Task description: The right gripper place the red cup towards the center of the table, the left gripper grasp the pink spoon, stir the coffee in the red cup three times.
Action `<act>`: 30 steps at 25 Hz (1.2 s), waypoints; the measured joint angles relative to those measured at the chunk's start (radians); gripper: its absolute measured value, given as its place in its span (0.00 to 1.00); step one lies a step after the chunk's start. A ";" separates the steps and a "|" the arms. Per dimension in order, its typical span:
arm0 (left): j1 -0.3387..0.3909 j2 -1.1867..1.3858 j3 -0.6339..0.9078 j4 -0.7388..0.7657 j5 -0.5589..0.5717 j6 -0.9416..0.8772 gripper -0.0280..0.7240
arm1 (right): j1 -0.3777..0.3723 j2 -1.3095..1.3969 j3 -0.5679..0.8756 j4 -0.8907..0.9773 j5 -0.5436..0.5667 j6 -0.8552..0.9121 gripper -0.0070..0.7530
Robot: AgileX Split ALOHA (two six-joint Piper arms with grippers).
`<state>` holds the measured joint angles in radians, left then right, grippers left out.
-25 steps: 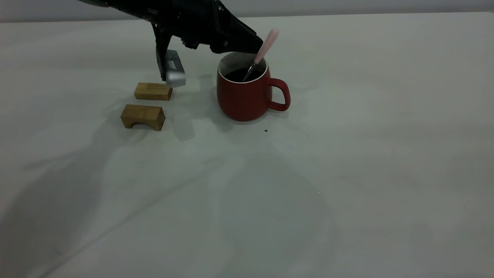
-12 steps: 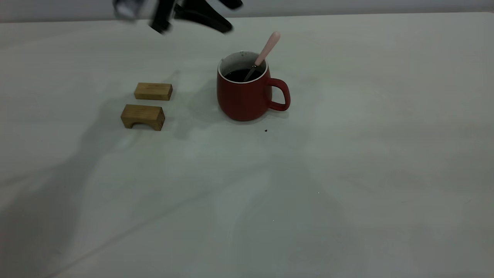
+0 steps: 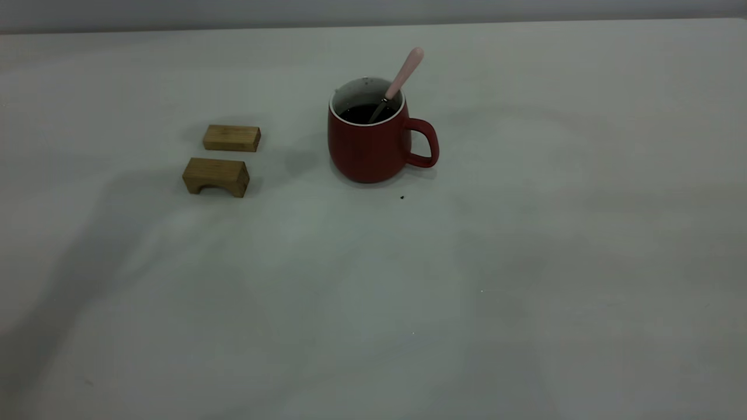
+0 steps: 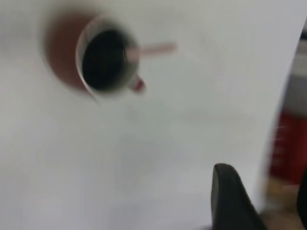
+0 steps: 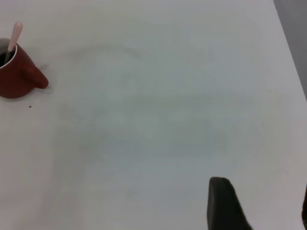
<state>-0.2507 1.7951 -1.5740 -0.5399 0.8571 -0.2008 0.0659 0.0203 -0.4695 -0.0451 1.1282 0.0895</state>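
Two wooden blocks share the table [image 3: 525, 233] with the cup [image 3: 367, 146] in our exterior view: a flat block [image 3: 231, 138] farther back and an arched block [image 3: 216, 175] just in front of it, both well to the left of the cup. We see the cup standing upright, a little left of the table's middle and toward the far side, its handle turned to the right. Inside it lies the coffee [image 3: 365, 112], dark and low against the white inner wall. The spoon [image 3: 398, 81] stands in the cup with its bowl down in the coffee, leaning against the right part of the rim, its pink handle slanting up and to the right above the cup. Nothing holds it. A dark speck sits on the table just in front of the cup.

Neither arm shows in our exterior view. From the left wrist we look down into the cup from above, with the spoon handle crossing the rim. Of the left gripper we see one dark finger [image 4: 230, 201] near us and the edge of the other at the border, set wide apart with nothing between them. From the right wrist the cup and spoon sit far off, well apart from the right gripper, whose one finger [image 5: 223, 203] and a sliver of the other likewise stand wide and empty.
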 joint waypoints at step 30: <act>0.128 -1.451 0.816 0.433 0.306 0.407 0.58 | 0.000 0.000 0.000 0.000 0.000 0.000 0.57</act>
<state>-0.1228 0.3445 -0.7584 -0.1071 1.1631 0.2061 0.0659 0.0203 -0.4695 -0.0451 1.1282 0.0895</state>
